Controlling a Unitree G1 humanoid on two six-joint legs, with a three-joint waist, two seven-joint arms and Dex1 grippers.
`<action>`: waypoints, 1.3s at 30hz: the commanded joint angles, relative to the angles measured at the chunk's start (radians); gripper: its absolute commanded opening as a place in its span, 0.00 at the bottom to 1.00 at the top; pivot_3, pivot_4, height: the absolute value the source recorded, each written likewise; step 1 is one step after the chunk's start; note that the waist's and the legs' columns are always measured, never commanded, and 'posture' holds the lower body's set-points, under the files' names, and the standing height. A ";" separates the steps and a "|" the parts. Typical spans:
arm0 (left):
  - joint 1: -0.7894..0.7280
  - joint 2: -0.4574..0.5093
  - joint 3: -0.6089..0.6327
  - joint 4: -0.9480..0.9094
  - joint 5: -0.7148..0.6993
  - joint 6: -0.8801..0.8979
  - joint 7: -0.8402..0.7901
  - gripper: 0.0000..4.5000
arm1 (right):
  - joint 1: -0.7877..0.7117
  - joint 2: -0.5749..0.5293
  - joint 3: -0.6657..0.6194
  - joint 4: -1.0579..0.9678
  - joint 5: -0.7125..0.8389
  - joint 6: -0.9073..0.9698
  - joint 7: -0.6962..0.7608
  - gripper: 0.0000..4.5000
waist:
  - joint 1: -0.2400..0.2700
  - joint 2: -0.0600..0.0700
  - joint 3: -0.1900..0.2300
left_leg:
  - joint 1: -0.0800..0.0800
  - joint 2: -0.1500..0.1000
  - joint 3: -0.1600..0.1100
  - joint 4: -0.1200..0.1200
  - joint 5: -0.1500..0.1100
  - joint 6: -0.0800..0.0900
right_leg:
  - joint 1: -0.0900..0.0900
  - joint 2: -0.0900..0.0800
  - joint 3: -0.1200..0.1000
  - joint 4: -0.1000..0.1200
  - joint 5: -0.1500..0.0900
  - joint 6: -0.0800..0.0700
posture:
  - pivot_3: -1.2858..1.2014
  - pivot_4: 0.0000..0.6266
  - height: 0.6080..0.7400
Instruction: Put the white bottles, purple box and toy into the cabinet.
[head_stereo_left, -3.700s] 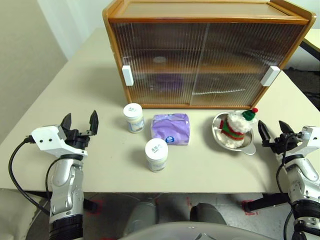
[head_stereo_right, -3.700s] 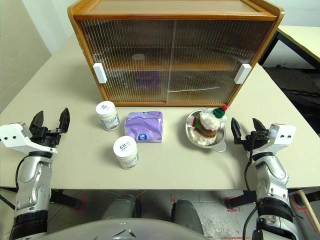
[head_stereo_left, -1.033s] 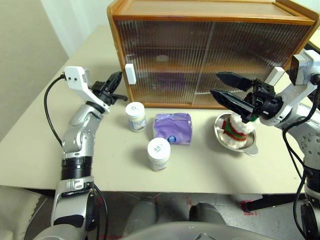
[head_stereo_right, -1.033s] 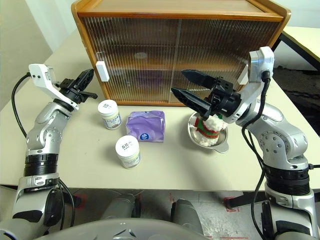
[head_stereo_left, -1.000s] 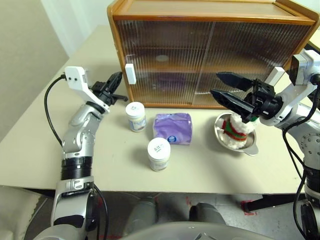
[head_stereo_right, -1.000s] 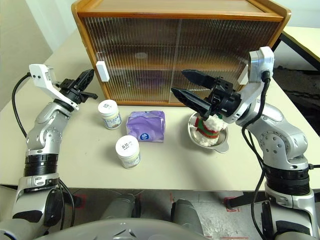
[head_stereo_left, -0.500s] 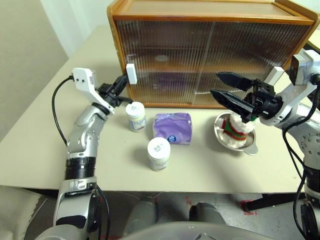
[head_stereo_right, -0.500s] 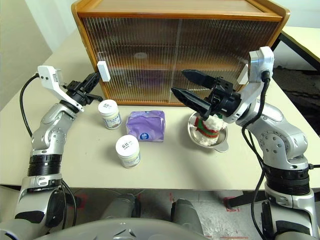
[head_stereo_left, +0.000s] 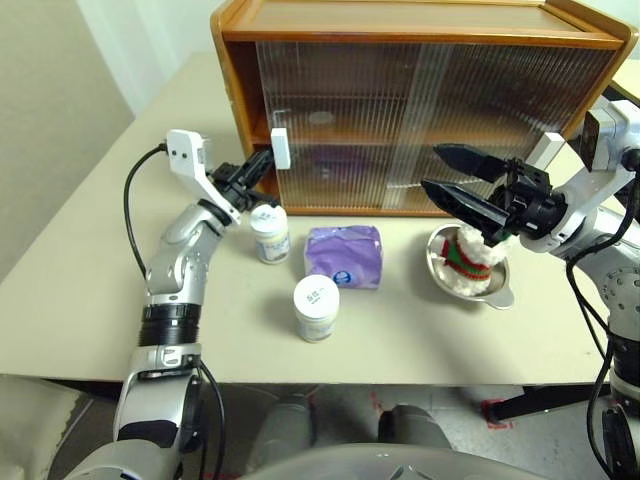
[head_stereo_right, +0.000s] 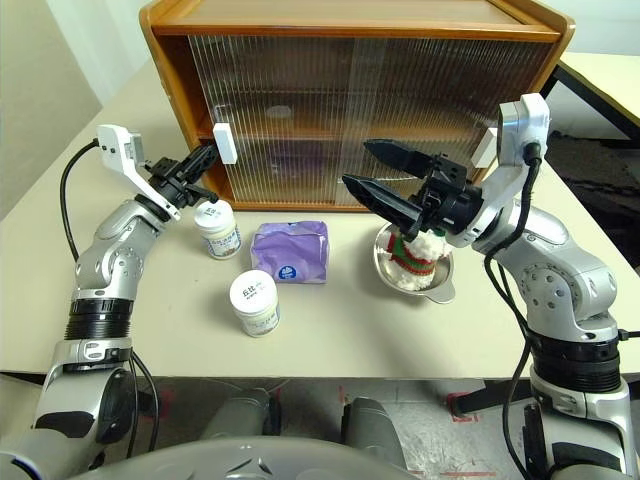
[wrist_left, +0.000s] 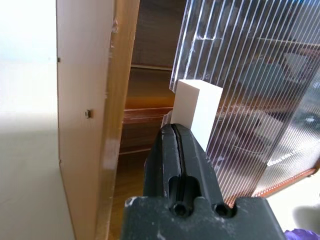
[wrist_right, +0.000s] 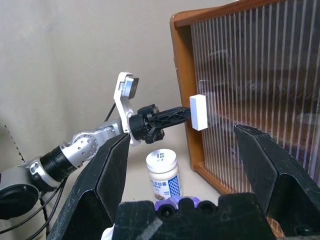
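Left hand (head_stereo_left: 262, 166) has its two black fingers pressed together, with nothing between them, and their tips lie against the white block handle (head_stereo_left: 280, 149) of the cabinet's left sliding door (head_stereo_left: 335, 125). That door stands a little way in from the cabinet's left wall, leaving a narrow gap through which the shelf shows. Right hand (head_stereo_left: 447, 188) hangs spread wide and empty above the surface (head_stereo_left: 90, 270), over the steel bowl (head_stereo_left: 497, 291).

Nearest the robot, one white bottle (head_stereo_left: 316, 308) stands upright on the surface. Just beyond it lies the purple box (head_stereo_left: 345, 254), flat, its oval mark facing up. To the box's left the second white bottle (head_stereo_left: 269, 234) stands upright, below the left hand. To the box's right the toy (head_stereo_left: 472, 260) sits in the steel bowl, partly hidden by the right hand.

Farthest back, the cabinet (head_stereo_left: 420, 20) stands on the surface, blurred shapes showing through its ribbed doors. The right door's white handle (head_stereo_left: 548, 148) is at the cabinet's right edge.
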 joint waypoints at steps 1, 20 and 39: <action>-0.022 -0.003 -0.028 0.008 0.008 0.019 -0.028 0.01 | 0.007 -0.002 -0.004 -0.019 0.004 0.010 -0.006 1.00 | 0.000 0.000 0.000 | 0.000 0.000 0.000 0.000 0.000 0.000 | 0.000 0.000 0.000 0.000 0.000 0.000 | 0.52 0.00 1.00; -0.117 -0.046 -0.093 0.102 0.032 0.019 -0.106 0.01 | 0.023 0.003 -0.007 -0.042 0.015 0.015 -0.030 1.00 | -0.025 0.000 0.000 | 0.000 0.000 0.000 0.001 0.000 0.001 | 0.001 0.001 0.000 0.000 0.001 0.001 | 0.51 0.00 1.00; -0.219 -0.134 -0.133 0.268 0.072 -0.045 -0.154 0.01 | 0.049 0.001 -0.022 -0.080 0.022 0.020 -0.065 1.00 | -0.055 0.000 0.000 | 0.000 0.004 0.000 0.006 0.001 0.001 | 0.001 0.010 0.005 0.000 0.001 0.003 | 0.49 0.00 1.00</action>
